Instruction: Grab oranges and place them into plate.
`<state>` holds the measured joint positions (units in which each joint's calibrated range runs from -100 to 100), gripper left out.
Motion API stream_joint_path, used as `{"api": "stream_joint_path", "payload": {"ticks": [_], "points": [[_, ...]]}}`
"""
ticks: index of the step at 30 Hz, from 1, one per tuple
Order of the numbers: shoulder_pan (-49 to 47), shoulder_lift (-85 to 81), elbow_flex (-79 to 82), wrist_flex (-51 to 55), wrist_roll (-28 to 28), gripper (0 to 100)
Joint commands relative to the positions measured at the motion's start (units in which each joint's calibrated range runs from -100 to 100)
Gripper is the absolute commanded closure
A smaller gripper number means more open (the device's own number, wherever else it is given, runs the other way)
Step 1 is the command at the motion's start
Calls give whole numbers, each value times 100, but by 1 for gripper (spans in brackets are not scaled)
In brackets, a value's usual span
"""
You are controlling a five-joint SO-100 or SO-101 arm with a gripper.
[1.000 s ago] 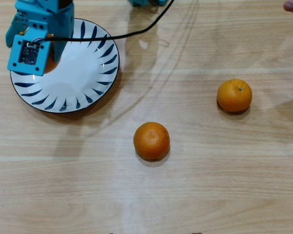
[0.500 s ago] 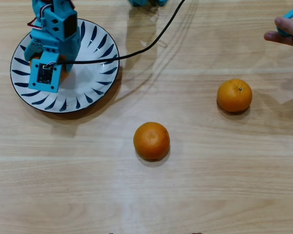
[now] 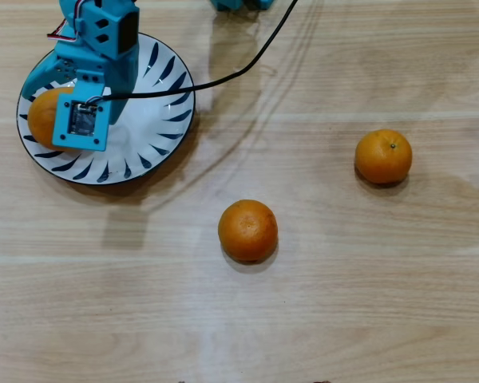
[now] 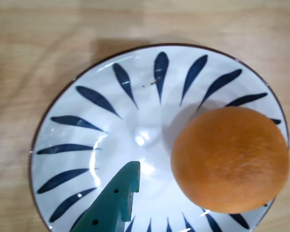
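The counter (image 3: 343, 319), pale wood grain, fills the overhead view. On it, in the upper left of that frame, sits the plate (image 3: 156, 120), white with dark blue strokes round its rim. The arm (image 3: 96, 56), blue, reaches in from the top edge and hangs over the plate's left half, its camera block facing down; a black cable (image 3: 247, 68) runs from it up to the top edge.

One orange (image 3: 41, 116) lies in the plate, at the plate's left side in the overhead view, partly hidden under the arm. In the wrist view the same orange (image 4: 230, 159) sits at the lower right of the plate (image 4: 77, 106), resting on the white glaze and reaching to the rim.

Three oranges in all: that one in the plate, and two on the bare counter. A second orange (image 3: 247, 230) lies near the middle of the overhead frame, and a third orange (image 3: 383, 156), with a small stem dot, lies at the right, well apart from the second.

One claw finger (image 4: 113, 203), dark green, pokes up from the bottom edge of the wrist view, clear of the orange with white plate between them; the claw has released the fruit and grips nothing.
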<state>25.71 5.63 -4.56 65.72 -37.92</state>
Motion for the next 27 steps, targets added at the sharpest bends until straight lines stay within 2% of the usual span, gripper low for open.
{"api": "stream_joint_path", "payload": {"ticks": [1,7,11,12,17,27], "points": [[-788,-664,-952,489,-165,57],[-1869,-723,-1024,471,-771,71],[-2563,-707,-861,463,-1163,69],[-2877,-580,-789,360,-1393,68],[-3579,54,-780,-268,-1869,56],[-3974,959,-780,-1402,-2026,54]]}}
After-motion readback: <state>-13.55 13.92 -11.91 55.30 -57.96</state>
